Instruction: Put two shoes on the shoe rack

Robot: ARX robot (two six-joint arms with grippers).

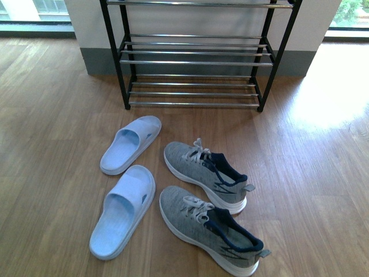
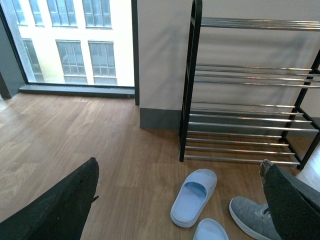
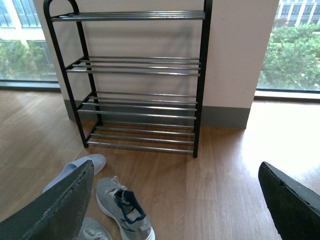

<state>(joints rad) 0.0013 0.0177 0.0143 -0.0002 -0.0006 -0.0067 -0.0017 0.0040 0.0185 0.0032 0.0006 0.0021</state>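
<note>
Two grey sneakers lie on the wooden floor in the front view, the far one [image 1: 206, 175] and the near one [image 1: 209, 228], toes pointing up-left. Left of them sit two pale blue slippers [image 1: 131, 143] [image 1: 123, 210]. The shoe rack [image 1: 196, 55] stands against the wall behind them, its chrome tiers bare. Neither arm shows in the front view. My left gripper [image 2: 180, 200] hangs open high above a slipper [image 2: 194, 196] and a sneaker toe [image 2: 252, 216]. My right gripper [image 3: 175, 200] is open too, above bare floor right of a sneaker [image 3: 122, 207], facing the rack [image 3: 137, 75].
A grey skirting and white wall [image 1: 196, 23] back the rack. Floor-height windows [image 2: 65, 40] flank it on both sides. Bright sunlight falls on the floor [image 1: 328, 98] at the right.
</note>
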